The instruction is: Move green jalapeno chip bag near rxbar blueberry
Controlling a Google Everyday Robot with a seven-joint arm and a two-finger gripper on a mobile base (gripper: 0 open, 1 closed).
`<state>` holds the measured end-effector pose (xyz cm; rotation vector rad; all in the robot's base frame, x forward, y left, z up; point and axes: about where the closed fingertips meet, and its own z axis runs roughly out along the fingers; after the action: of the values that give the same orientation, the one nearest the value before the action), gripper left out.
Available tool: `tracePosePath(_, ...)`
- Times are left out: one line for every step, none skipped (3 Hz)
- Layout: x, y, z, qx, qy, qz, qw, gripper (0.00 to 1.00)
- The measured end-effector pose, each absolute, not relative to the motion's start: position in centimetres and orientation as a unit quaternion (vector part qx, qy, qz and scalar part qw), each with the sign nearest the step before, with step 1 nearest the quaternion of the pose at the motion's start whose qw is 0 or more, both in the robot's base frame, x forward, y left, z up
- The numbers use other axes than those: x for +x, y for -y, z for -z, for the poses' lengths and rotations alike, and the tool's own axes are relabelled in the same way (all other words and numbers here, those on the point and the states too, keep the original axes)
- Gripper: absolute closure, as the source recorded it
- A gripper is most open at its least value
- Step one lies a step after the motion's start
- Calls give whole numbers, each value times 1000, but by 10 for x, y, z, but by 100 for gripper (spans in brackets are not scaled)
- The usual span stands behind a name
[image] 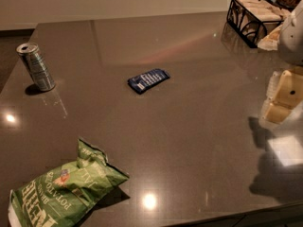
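Observation:
The green jalapeno chip bag (66, 188) lies crinkled at the table's near left corner, light green with white lettering and a small red-orange emblem. The rxbar blueberry (148, 80), a small flat dark-blue wrapper with white text, lies near the table's middle, well away from the bag. My gripper (280, 98) hangs at the right edge of the view, above the table's right side, far from both the bag and the bar. It holds nothing that I can see.
A silver can (37, 66) stands upright at the left of the dark table (199, 141). A black wire basket (253, 14) with pale packets sits at the far right corner. The table's front edge runs along the bottom right.

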<state>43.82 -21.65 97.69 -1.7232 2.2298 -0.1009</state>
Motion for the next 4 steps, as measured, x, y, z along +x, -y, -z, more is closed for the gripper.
tracePosePath(438,216,-977,-603,-781,35,160,0)
tracePosePath(440,205,-979,-618,-768,27,163,0)
tracePosePath(433,170,-972,-656,-736,-5,169,0)
tracePosePath(415,122,-957,-698,-694,-37,169,0)
